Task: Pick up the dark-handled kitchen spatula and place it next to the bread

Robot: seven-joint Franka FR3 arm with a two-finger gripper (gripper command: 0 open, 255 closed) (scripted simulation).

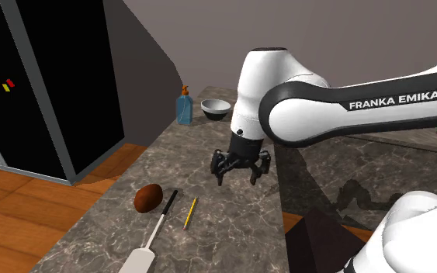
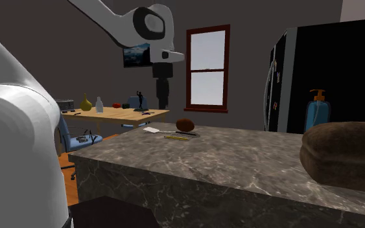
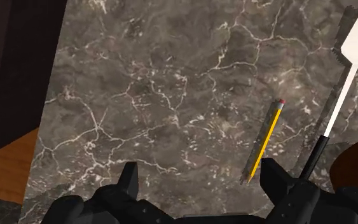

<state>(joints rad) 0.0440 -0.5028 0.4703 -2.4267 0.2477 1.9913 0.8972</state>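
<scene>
The gripper (image 1: 241, 174) is held wide open above the veined dark marble counter (image 1: 232, 225), with nothing between its fingers. The spatula (image 1: 156, 230), a flat white blade on a thin white shaft with a dark handle, is laid on the counter between a rounded brown lump (image 1: 148, 198) and a yellow pencil (image 1: 190, 212). The bread (image 2: 343, 155), a rough brown loaf well apart from the spatula, is cut off at the second exterior view's right edge, and a blue bottle (image 2: 317, 110) is partly hidden behind it.

Under gripper (image 1: 240, 178): bare counter (image 1: 232, 225), free passage.
Flanking spatula (image 1: 156, 233) handle: brown lump (image 1: 148, 198), pencil (image 1: 189, 212), both near.
Far end: bottle (image 1: 185, 107), bowl (image 1: 215, 108).
</scene>
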